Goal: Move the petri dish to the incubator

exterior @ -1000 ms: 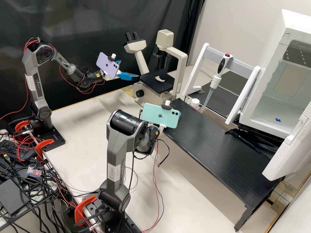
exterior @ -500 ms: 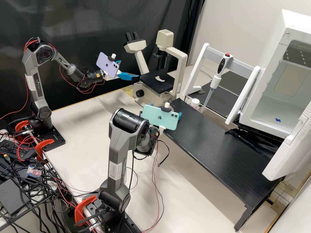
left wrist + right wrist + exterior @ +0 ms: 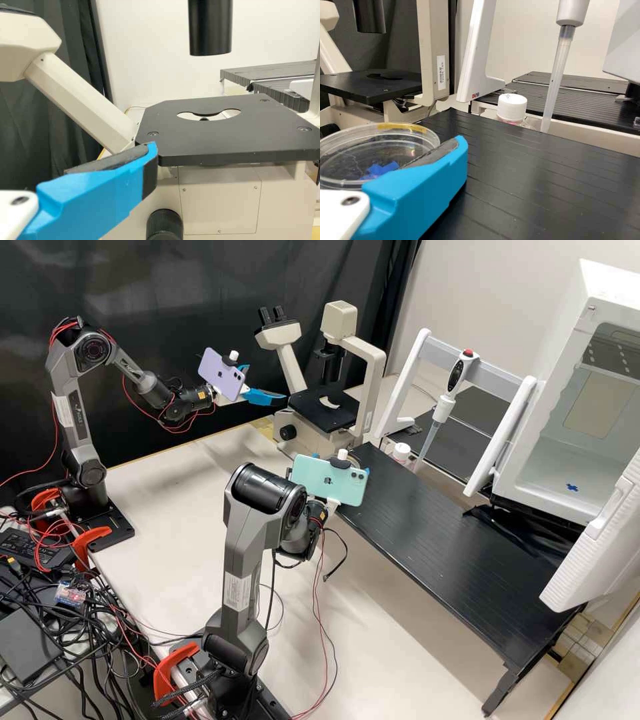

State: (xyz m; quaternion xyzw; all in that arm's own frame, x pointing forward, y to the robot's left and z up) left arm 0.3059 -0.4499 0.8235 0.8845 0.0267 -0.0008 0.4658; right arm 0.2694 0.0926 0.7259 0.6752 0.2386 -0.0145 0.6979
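In the high view the right gripper [image 3: 341, 463], behind the mint phone, is by the black shelf's near-left corner. The right wrist view shows the clear petri dish [image 3: 350, 150], with a yellow strip on its rim, against the right gripper's blue finger [image 3: 425, 187]; this gripper is shut on the dish. Blue shows through the dish. My left gripper [image 3: 267, 383] stands open beside the microscope, nothing between its fingers; in the left wrist view the left gripper [image 3: 100, 195] shows one finger near the stage. The white incubator [image 3: 510, 490] is open, a blue mark on its floor.
The black shelf [image 3: 440, 540] runs toward the incubator's open door [image 3: 600, 540]. Behind it are a white-capped bottle [image 3: 401, 453], a pipette [image 3: 443, 408] on a white stand [image 3: 408, 380] and another white panel [image 3: 501, 440]. The microscope stage [image 3: 327, 415] lies at the back.
The right arm's elbow has shifted slightly right, and its gripper and mint phone have tilted and moved a little. The left arm has kept still.
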